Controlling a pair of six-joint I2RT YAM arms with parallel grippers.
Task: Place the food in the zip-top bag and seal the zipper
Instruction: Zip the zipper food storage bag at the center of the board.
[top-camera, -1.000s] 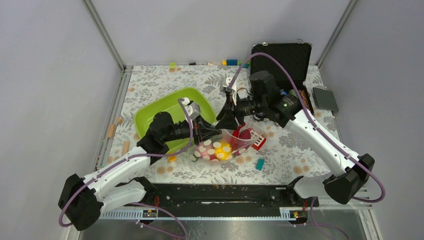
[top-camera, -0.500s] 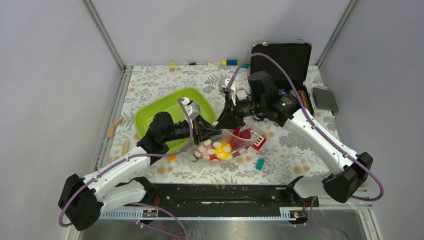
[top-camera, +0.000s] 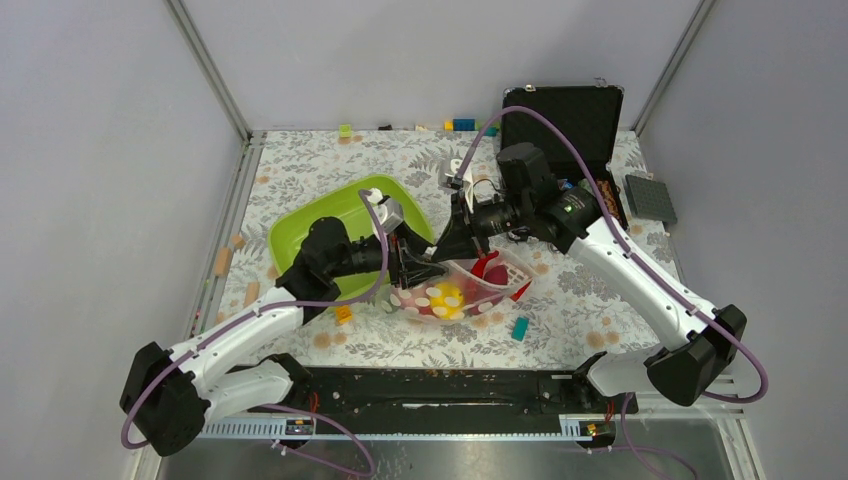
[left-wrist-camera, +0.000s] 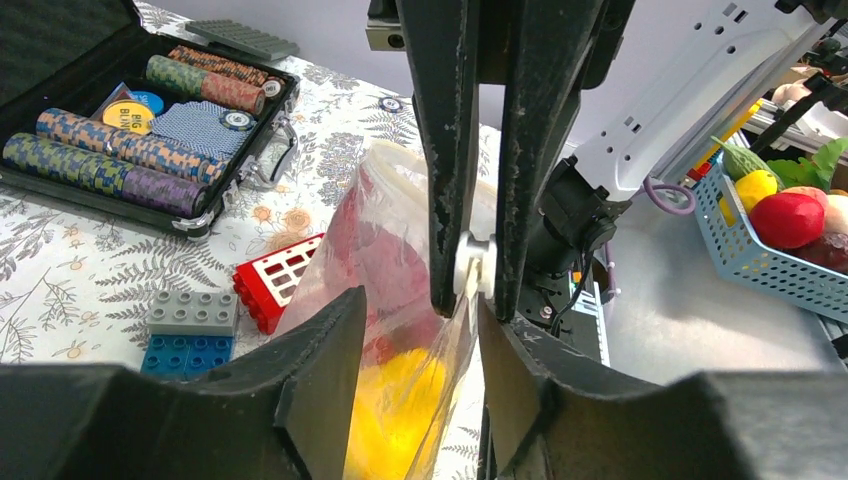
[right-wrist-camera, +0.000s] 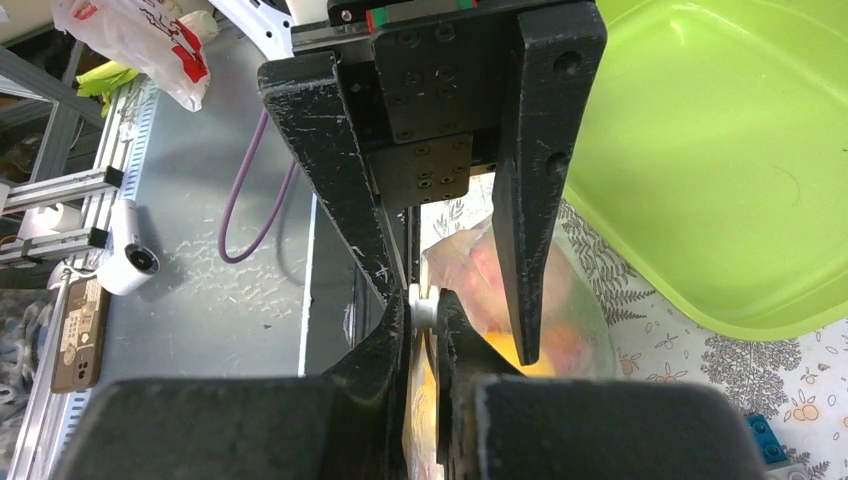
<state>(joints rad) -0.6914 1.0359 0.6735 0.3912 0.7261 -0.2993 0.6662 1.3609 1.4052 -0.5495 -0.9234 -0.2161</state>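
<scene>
— Where is the zip-top bag (top-camera: 470, 300)?
— On the table beside the green tub (top-camera: 330, 225), food (top-camera: 446, 296) inside. My right gripper (right-wrist-camera: 420, 310) clamps its zipper (left-wrist-camera: 468, 265). My left gripper (left-wrist-camera: 415, 330) stands apart, straddling it.

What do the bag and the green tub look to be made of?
Zip-top bag: thin soft plastic film, clear and glossy; it creases and colours show through. Green tub: rigid moulded plastic by its look, smooth, slight sheen, even colour.
</scene>
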